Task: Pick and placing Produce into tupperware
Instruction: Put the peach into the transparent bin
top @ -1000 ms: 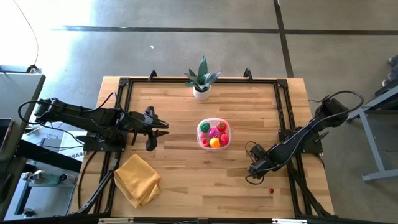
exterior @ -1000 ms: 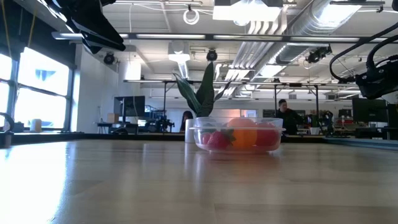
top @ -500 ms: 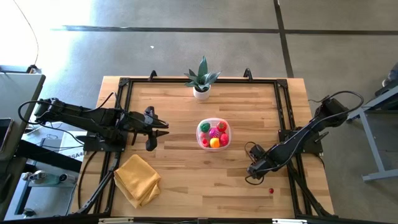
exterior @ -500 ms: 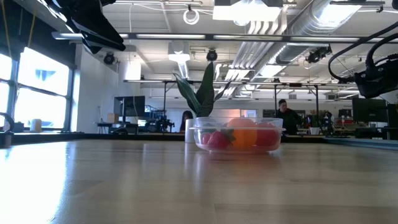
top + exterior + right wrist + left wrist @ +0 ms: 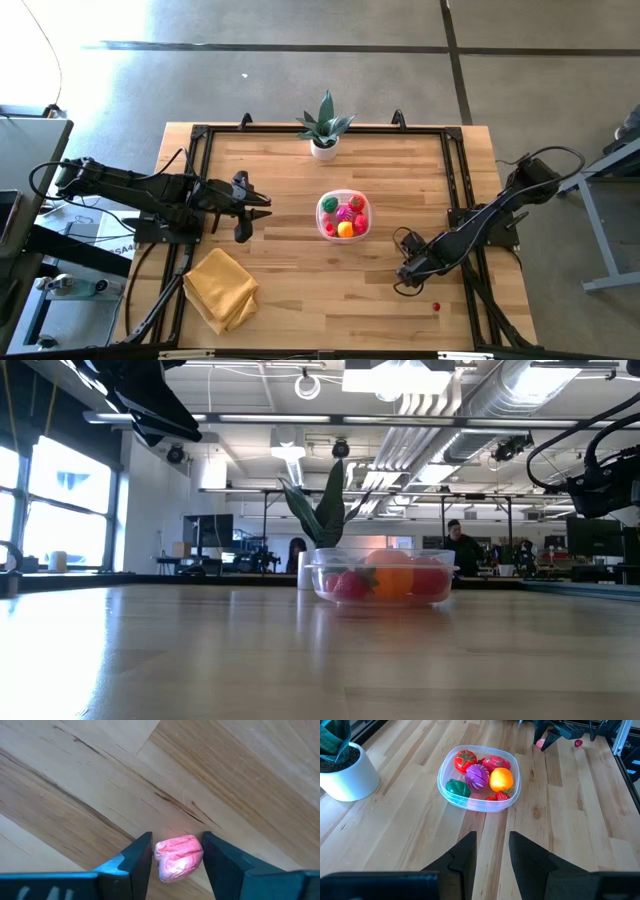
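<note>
The clear tupperware tub point(image 5: 343, 215) point(image 5: 479, 779) point(image 5: 385, 575) stands mid-table and holds several toy produce pieces: red ones, a green, a magenta and an orange-yellow one. My right gripper point(image 5: 404, 277) point(image 5: 177, 845) is low over the table's near right part, pointing down, its fingers around a small pink produce piece point(image 5: 178, 856) point(image 5: 539, 742). A tiny red piece point(image 5: 436, 307) point(image 5: 578, 742) lies on the wood nearer the right near corner. My left gripper point(image 5: 262, 207) point(image 5: 492, 837) hovers mostly shut, left of the tub, pointing at it. My right gripper pinches the pink produce piece between its two fingers point(image 5: 142, 852), one on each flank point(image 5: 159, 855), coming from above and pointing down. The piece is close to the wood; whether it still rests on the table I cannot tell.
A potted green plant in a white pot point(image 5: 324, 128) point(image 5: 342, 772) stands at the far edge behind the tub. A folded yellow cloth point(image 5: 220, 288) lies at the near left. A black frame point(image 5: 455, 190) borders the wooden top. Bare wood stretches between the tub and my right gripper.
</note>
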